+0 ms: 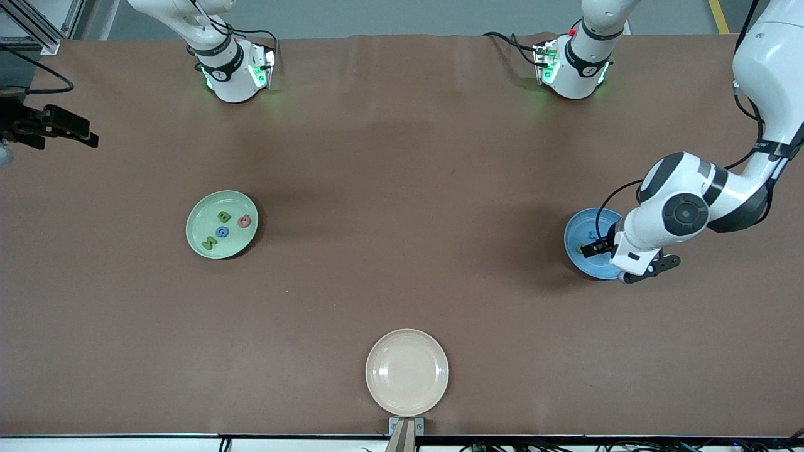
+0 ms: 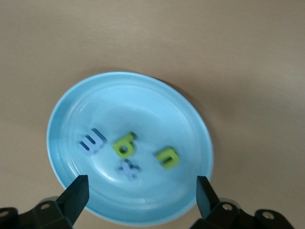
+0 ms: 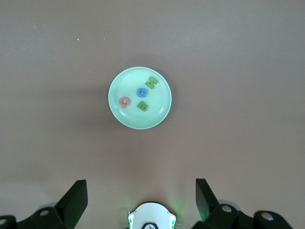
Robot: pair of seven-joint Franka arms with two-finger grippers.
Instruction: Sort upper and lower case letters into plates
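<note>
A pale green plate [image 1: 200, 246] toward the right arm's end holds several letters: a green B [image 1: 223, 216], a pink one [image 1: 244, 220], a blue one [image 1: 222, 231] and a green one [image 1: 209, 242]. The right wrist view looks down on this plate [image 3: 119, 114] from high up, with my right gripper [image 3: 141, 199] open and empty. A blue plate [image 1: 575, 235] toward the left arm's end is partly hidden by the left arm. My left gripper [image 1: 595, 248] hangs open over it. In the blue plate [image 2: 157, 95] lie a blue letter [image 2: 93, 141], a green b [image 2: 125, 145], a green n [image 2: 167, 158] and a blue x [image 2: 128, 169].
A cream plate [image 1: 407, 371] with nothing in it sits near the table's front edge, midway along. My black right gripper juts in over the table at the right arm's end. The arm bases [image 1: 232, 72] stand along the back edge.
</note>
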